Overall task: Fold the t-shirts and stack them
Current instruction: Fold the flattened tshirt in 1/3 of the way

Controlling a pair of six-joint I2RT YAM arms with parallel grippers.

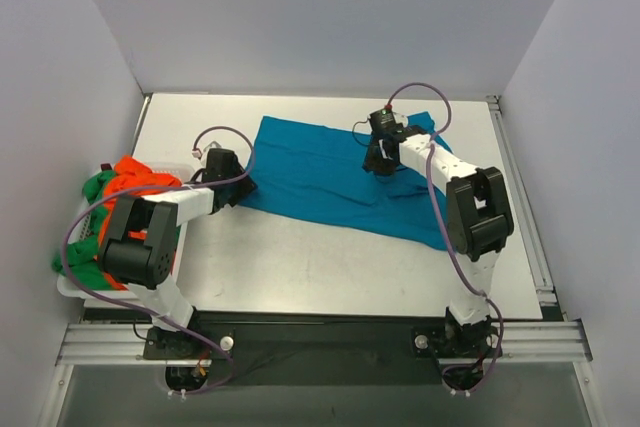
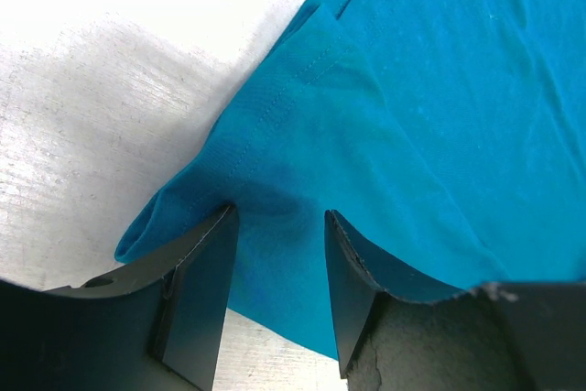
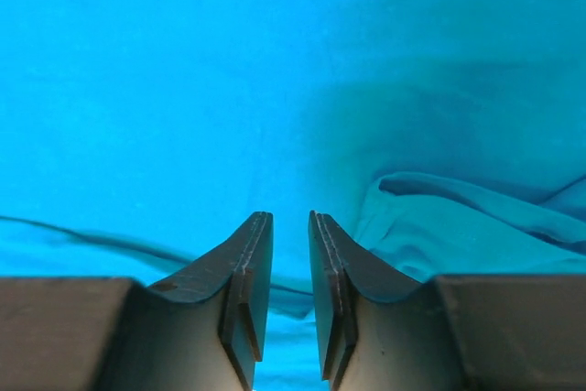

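Teal-blue short-sleeved cloth t-shirt (image 1: 320,172) lies spread flat on the white desk (image 1: 300,257), stretched btwn the two end effectors. Its left edge is at the L end effector (image 1: 238,187), its right part under the R end effector (image 1: 380,161).

L end effector: dark fingers (image 2: 197,290) stand well apart, low over the desk. A hemmed corner of the shirt w/ a stitched seam lies in the gap btwn them, not pinched. Cloth runs ahead & to the right of the fingertips, bare desk to their left.

R end effector: points down onto the shirt, approx. in the middle of its right half. In the wrist view the two dark fingers (image 3: 247,263) are nearly together, only a thin slit btwn them w/ teal showing through — no cloth seen clamped in the slit. Just right of the fingertips there is a raised fold of the shirt; ahead of them the cloth is smooth.

Bright orange cloth t-shirt (image 1: 135,179) & green cloth t-shirt (image 1: 80,267) are bunched together in a white plastic basket (image 1: 68,288) at the desk's left edge, left of the L end effector, beside that arm's elbow. Orange sits on top; green hangs over the basket's sides. Both are well apart from the R end effector.
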